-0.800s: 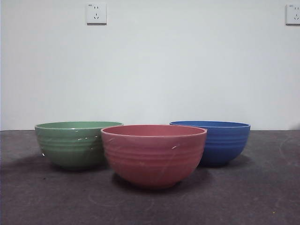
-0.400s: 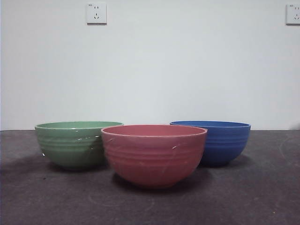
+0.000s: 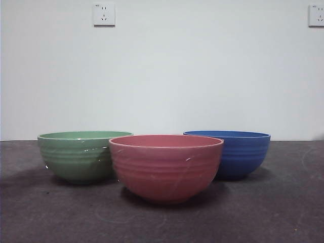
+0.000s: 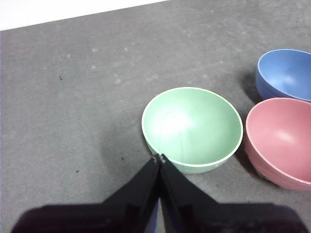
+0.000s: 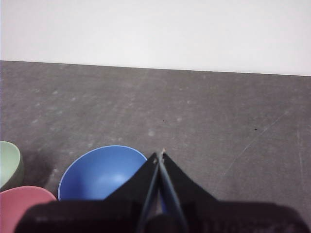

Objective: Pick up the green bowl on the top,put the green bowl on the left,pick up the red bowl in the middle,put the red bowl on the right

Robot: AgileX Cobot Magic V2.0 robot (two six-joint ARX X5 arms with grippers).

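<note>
The green bowl [image 3: 81,156] stands upright on the dark table at the left; it also shows in the left wrist view [image 4: 192,127] and at the edge of the right wrist view [image 5: 8,164]. The red bowl [image 3: 166,167] stands in the middle, nearest the front camera, beside the green one; it shows in the left wrist view [image 4: 281,141] and the right wrist view [image 5: 23,208]. My left gripper [image 4: 159,158] is shut and empty, raised above the green bowl's near rim. My right gripper [image 5: 159,154] is shut and empty, raised above the blue bowl. Neither arm shows in the front view.
A blue bowl [image 3: 235,153] stands at the right, behind the red bowl; it shows in both wrist views [image 4: 285,74] [image 5: 102,172]. A white wall with two sockets [image 3: 104,14] rises behind the table [image 3: 283,212].
</note>
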